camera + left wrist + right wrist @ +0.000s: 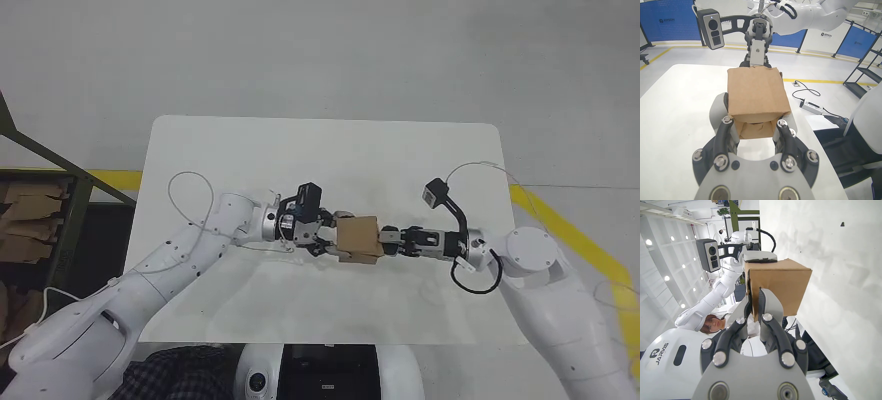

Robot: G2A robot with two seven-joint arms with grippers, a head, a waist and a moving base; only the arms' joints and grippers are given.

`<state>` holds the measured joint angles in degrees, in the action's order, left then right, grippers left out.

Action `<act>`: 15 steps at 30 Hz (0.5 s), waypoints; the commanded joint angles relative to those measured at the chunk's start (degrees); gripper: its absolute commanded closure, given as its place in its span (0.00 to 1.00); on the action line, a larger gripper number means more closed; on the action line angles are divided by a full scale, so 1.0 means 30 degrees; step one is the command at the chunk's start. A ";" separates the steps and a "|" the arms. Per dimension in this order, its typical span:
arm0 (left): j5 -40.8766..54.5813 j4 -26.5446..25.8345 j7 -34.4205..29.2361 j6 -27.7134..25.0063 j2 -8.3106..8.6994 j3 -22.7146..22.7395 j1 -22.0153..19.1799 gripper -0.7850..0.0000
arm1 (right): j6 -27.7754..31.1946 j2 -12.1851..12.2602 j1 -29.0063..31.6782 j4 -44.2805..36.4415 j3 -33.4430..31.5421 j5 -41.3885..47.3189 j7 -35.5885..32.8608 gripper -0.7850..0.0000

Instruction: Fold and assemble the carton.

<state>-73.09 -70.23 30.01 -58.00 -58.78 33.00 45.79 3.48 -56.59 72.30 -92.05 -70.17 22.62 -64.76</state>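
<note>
One brown cardboard carton (357, 240) is held over the white tabletop (250, 160) between two grippers. The left gripper (755, 113) seems clamped across its sides, and the right gripper (755, 306) pinches one wall edge.

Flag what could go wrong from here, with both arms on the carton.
1. Right gripper: its fingers pinch only a thin, ragged edge of the carton; a pull may tear it or slip.
2. Left gripper squeezes across the open end, where a flap is folded inward; the walls might buckle.
3. Both arms hold the carton, seemingly off the table; uneven motion could skew it.
</note>
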 commanded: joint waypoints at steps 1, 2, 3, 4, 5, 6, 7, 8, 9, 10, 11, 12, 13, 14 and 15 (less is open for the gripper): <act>0.0032 0.0035 0.0027 0.0000 0.0015 0.0050 0.0009 0.57 | 0.0068 0.0022 0.0091 -0.0019 -0.0097 0.0077 -0.0014 0.85; 0.0024 0.0026 0.0029 0.0000 0.0021 0.0075 0.0007 0.57 | 0.0098 0.0033 0.0141 -0.0033 -0.0133 0.0109 -0.0046 0.85; 0.0015 0.0019 0.0031 0.0000 0.0025 0.0090 0.0016 0.57 | 0.0114 0.0044 0.0189 -0.0050 -0.0164 0.0127 -0.0077 0.86; 0.0012 0.0026 0.0026 0.0000 0.0029 0.0106 0.0022 0.57 | 0.0122 0.0055 0.0232 -0.0071 -0.0193 0.0152 -0.0106 0.87; 0.0017 0.0036 0.0014 0.0000 0.0031 0.0123 0.0026 0.57 | 0.0158 0.0063 0.0272 -0.0097 -0.0229 0.0177 -0.0100 0.87; 0.0020 0.0037 0.0004 0.0000 0.0031 0.0133 0.0028 0.57 | 0.0190 0.0072 0.0320 -0.0115 -0.0252 0.0185 -0.0097 0.88; 0.0029 0.0059 -0.0012 0.0000 0.0030 0.0146 0.0031 0.57 | 0.0198 0.0079 0.0363 -0.0136 -0.0269 0.0218 -0.0121 0.88; 0.0036 0.0068 -0.0027 0.0000 0.0026 0.0155 0.0034 0.57 | 0.0206 0.0088 0.0395 -0.0155 -0.0291 0.0224 -0.0131 0.87; 0.0043 0.0084 -0.0042 0.0000 0.0022 0.0164 0.0037 0.57 | 0.0243 0.0095 0.0425 -0.0185 -0.0310 0.0230 -0.0138 0.87; 0.0056 0.0102 -0.0065 0.0000 0.0016 0.0169 0.0045 0.57 | 0.0260 0.0102 0.0456 -0.0203 -0.0324 0.0230 -0.0140 0.87; 0.0075 0.0109 -0.0089 0.0000 0.0009 0.0166 0.0049 0.56 | 0.0265 0.0108 0.0482 -0.0225 -0.0338 0.0231 -0.0139 0.86; 0.0089 0.0117 -0.0107 0.0000 0.0002 0.0166 0.0046 0.56 | 0.0268 0.0114 0.0511 -0.0241 -0.0358 0.0248 -0.0116 0.87; 0.0138 0.0151 -0.0111 0.0000 -0.0004 0.0176 0.0056 0.56 | 0.0273 0.0120 0.0544 -0.0268 -0.0372 0.0255 -0.0104 0.87; 0.0162 0.0168 -0.0127 0.0000 -0.0011 0.0181 0.0056 0.57 | 0.0307 0.0128 0.0570 -0.0307 -0.0395 0.0225 -0.0085 0.87; 0.0180 0.0202 -0.0152 0.0000 -0.0017 0.0195 0.0053 0.56 | 0.0326 0.0136 0.0608 -0.0332 -0.0416 0.0219 -0.0083 0.88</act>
<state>-72.62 -69.71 29.62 -58.00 -58.82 33.54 45.96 4.39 -56.21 74.03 -92.96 -71.35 23.33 -65.04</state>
